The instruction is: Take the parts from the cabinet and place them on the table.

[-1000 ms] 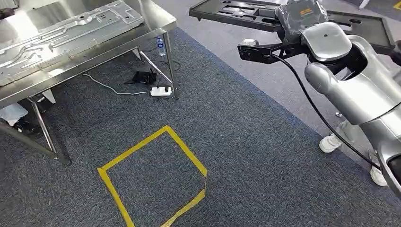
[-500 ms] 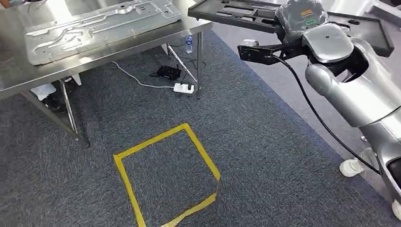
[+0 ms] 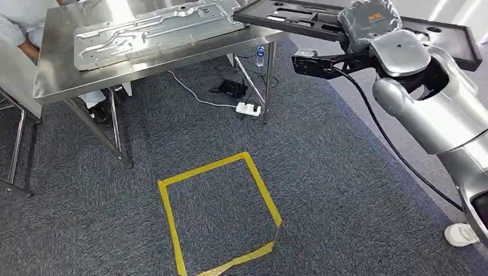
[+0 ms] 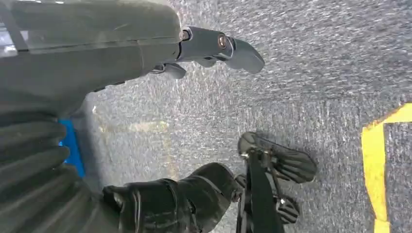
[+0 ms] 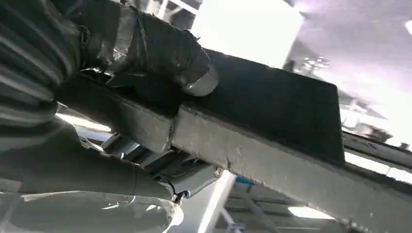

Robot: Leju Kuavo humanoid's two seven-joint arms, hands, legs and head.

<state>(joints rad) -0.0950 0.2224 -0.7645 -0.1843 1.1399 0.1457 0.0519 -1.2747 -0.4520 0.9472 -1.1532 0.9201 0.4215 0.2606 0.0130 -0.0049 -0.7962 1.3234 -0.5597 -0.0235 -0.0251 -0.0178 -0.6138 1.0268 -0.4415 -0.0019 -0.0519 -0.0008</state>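
Head view: right hand [image 3: 368, 20] clamps black part [image 3: 288, 14] at 1 o'clock, held level to clear the table [image 3: 54, 86] at 11. Left hand [image 4: 214, 46] hangs, fingers loose, empty.

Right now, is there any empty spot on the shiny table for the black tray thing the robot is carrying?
The silver panel covers most of the steel table. Bare strips remain along the near edge in front of the panel and at the left end beside the seated person. The black part, held by the right hand, already overhangs the crowded right corner.
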